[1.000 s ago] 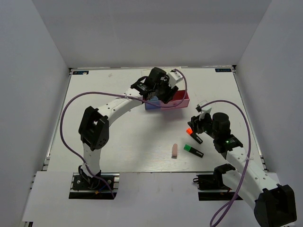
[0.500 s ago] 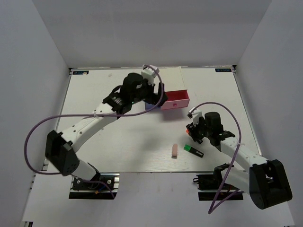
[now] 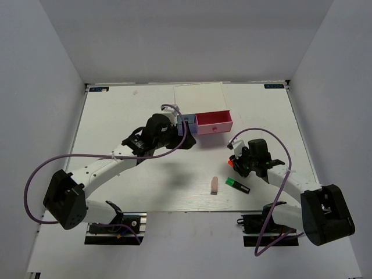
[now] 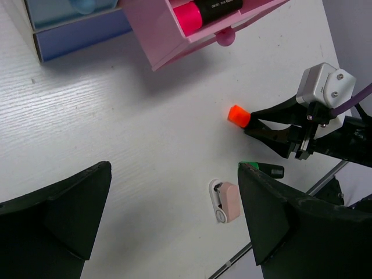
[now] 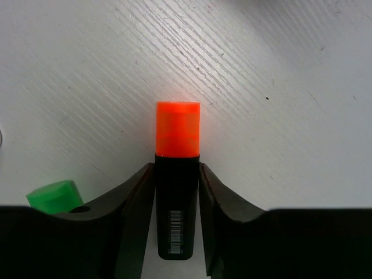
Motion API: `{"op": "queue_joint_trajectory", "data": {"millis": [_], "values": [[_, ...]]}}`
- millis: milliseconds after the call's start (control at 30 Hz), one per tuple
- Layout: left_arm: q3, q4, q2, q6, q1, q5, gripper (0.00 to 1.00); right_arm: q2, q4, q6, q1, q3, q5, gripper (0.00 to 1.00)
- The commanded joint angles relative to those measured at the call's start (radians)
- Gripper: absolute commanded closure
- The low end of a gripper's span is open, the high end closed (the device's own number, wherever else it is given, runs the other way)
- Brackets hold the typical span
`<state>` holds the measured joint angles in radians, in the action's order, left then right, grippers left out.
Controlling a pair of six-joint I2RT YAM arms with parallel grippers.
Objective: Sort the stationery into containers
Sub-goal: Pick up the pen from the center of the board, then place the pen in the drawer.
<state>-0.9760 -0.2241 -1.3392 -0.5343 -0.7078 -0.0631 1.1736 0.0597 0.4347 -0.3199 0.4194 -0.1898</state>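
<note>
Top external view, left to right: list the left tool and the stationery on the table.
left tool → pinkish mini stapler → green-capped highlighter. The orange-capped highlighter overlaps the green one's span, so it is left out.

Pink drawer [image 3: 214, 123] pulled open (pink-capped highlighter [image 4: 200, 11] inside), orange-capped highlighter [image 5: 177, 180] near green-capped highlighter [image 3: 237, 185], pinkish mini stapler beside it

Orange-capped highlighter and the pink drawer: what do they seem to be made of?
Short black highlighter with an orange cap: probably hard plastic; smooth satin barrel with printed barcode, cap slightly translucent and glowing. Open pink drawer: likely moulded plastic; even colour, smooth matte walls, one-piece round knob.
</note>
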Motion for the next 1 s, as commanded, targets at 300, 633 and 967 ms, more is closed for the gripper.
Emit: {"op": "queue_joint_trajectory", "data": {"millis": [300, 633, 967], "values": [[0.109, 0.098, 0.040, -0.162, 0.002, -0.018, 0.00, -0.084, 0.120, 0.082, 0.018, 0.071, -0.186, 0.84], [0.119, 0.088, 0.029, -0.162, 0.002, -0.018, 0.00, -0.263, 0.108, 0.324, 0.022, 0.251, -0.453, 0.87], [0.149, 0.078, 0.049, -0.162, 0.002, -0.007, 0.00, 0.096, 0.126, 0.550, 0.021, 0.630, -0.471, 0.96]]}}
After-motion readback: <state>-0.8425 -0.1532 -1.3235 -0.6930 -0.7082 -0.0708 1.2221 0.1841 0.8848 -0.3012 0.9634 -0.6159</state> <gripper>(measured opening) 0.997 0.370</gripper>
